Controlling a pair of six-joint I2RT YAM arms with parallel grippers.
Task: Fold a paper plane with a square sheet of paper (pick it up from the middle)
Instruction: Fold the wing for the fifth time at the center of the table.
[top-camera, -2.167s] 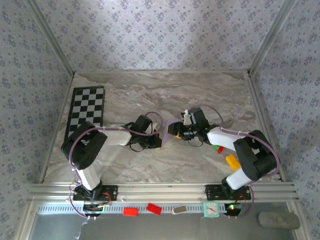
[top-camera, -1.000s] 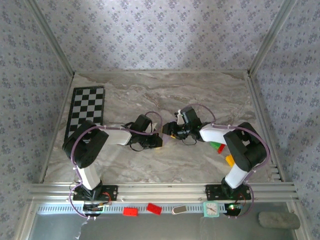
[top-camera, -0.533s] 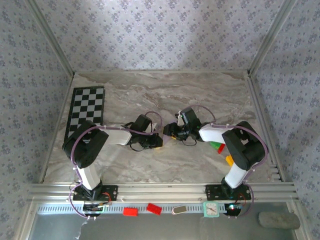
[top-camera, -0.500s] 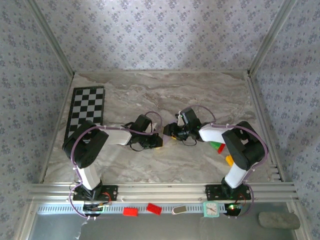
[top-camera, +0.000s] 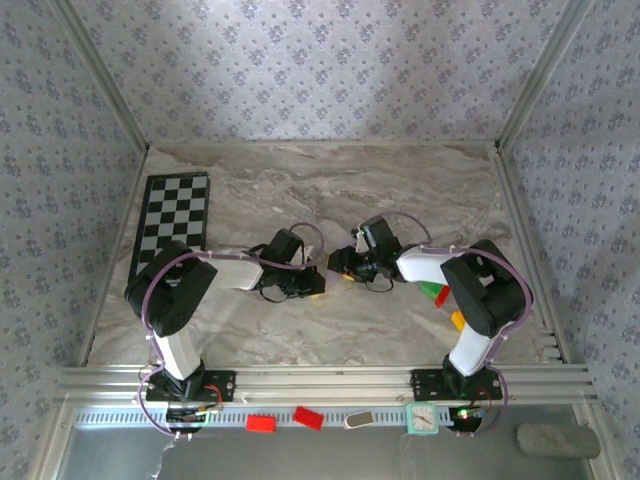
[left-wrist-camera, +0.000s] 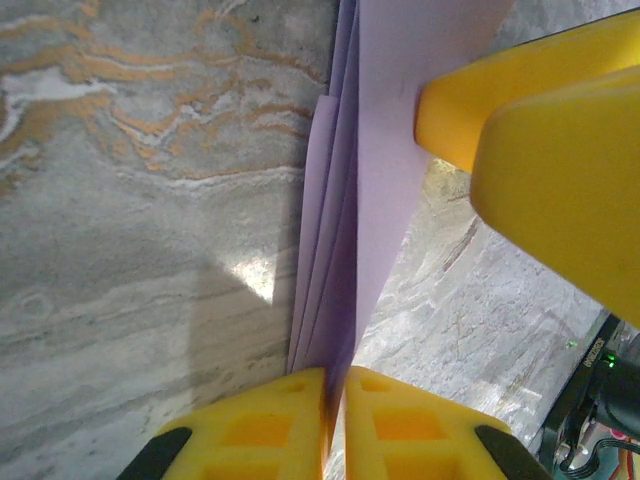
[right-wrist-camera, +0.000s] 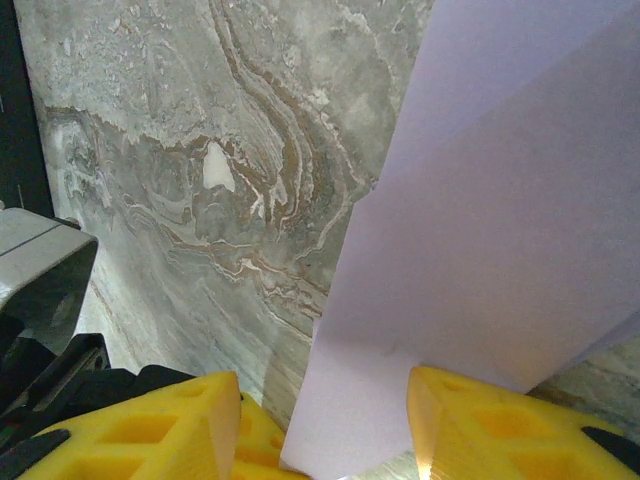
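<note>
The lilac paper (left-wrist-camera: 400, 120) is folded lengthwise into several layers and stands on edge above the marble table. My left gripper (left-wrist-camera: 335, 375) is slightly open around its near end, the layers between the yellow fingers. In the top view the left gripper (top-camera: 310, 283) and right gripper (top-camera: 338, 264) meet at the table's middle. In the right wrist view the right gripper (right-wrist-camera: 320, 420) is open, its fingers (right-wrist-camera: 500, 425) wide apart, and the paper (right-wrist-camera: 500, 200) lies across the gap. The right gripper's yellow fingers (left-wrist-camera: 540, 150) sit just right of the paper in the left wrist view.
A black-and-white checkerboard (top-camera: 172, 218) lies at the far left. Green and red blocks (top-camera: 433, 292) and a yellow block (top-camera: 457, 320) lie beside the right arm. Red blocks (top-camera: 262, 423) and a small clock (top-camera: 423, 418) sit on the front rail.
The right gripper has moved left and closed in on the left gripper and the paper. The left arm has held still.
</note>
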